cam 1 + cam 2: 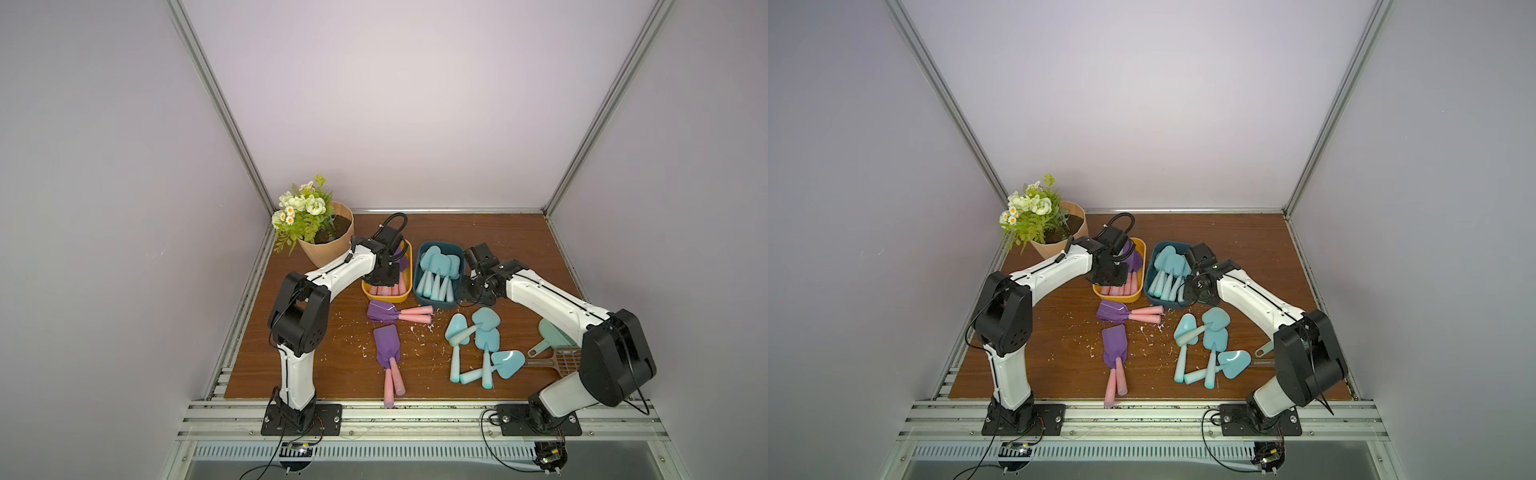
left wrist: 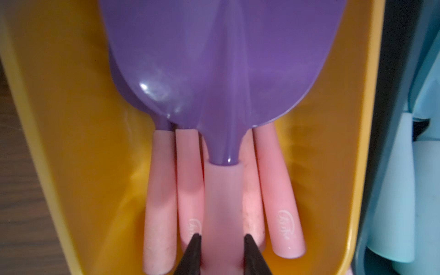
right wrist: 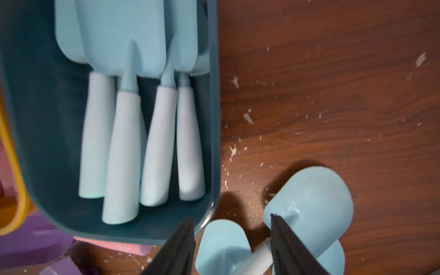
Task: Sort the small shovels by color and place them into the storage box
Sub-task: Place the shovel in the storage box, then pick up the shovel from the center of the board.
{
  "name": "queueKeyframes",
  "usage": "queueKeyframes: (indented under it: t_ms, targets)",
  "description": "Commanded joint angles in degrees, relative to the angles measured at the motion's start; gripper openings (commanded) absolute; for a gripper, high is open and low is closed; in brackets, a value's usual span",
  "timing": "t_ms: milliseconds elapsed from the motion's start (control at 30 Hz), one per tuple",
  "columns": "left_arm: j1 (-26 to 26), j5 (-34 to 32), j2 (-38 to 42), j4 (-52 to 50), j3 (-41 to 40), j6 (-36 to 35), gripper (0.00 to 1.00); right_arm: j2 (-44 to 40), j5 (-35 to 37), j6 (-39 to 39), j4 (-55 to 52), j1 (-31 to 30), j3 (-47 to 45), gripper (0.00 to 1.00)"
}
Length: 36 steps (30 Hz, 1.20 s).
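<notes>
Left gripper: your jaws are clamped on the pink handle of a purple shovel, above others in the yellow box.
Loose purple shovels: four on the table, just before that box.
Teal box: holds blue shovels.
Right gripper: your jaws stand apart, empty, over loose blue shovels beside the teal box.

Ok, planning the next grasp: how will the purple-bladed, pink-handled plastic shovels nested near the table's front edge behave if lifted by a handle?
Likely stiff and light: the nested purple-bladed, pink-handled plastic shovels look thin and moulded. Their round, tapered handles could slip in the jaws. Lifting one may drag or shed its partner.
</notes>
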<state>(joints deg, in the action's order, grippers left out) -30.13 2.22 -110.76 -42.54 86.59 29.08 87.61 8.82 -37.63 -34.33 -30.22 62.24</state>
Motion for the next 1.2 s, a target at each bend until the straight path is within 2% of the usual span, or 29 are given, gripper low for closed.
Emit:
queueKeyframes:
  t_ms: [0,100,267,467,667,900,1167]
  targets:
    - [0.31,1.43,0.28,0.53,-0.66,-0.03,0.34,-3.69,-0.29,-4.46,-1.36,-2.21,-2.77,0.56]
    - [0.32,1.49,0.87,0.79,-0.88,0.23,0.48,-5.81,0.63,-7.36,-1.69,-3.67,-5.32,0.56]
    - [0.33,1.8,2.09,0.97,-0.32,0.65,0.59,-9.06,0.31,-11.69,-4.92,-5.43,-6.85,0.56]
    - [0.29,2.02,3.59,1.03,0.6,0.28,0.6,-10.74,-3.66,-17.27,-6.99,-6.66,-11.4,0.58]
    - [0.38,1.97,5.51,1.3,-0.17,0.18,0.61,-11.3,-10.1,-22.66,1.84,-6.65,-17.53,0.58]
    - [0.25,2.07,7.69,1.47,-3.01,-0.31,0.62,-12.28,-7.59,-26.08,3.42,-6.67,-17.5,0.57]
    - [0.25,2.36,9.25,2.02,-5.34,-0.87,0.62,-10.75,-8.96,-27.06,5.19,-6.75,-19.57,0.55]
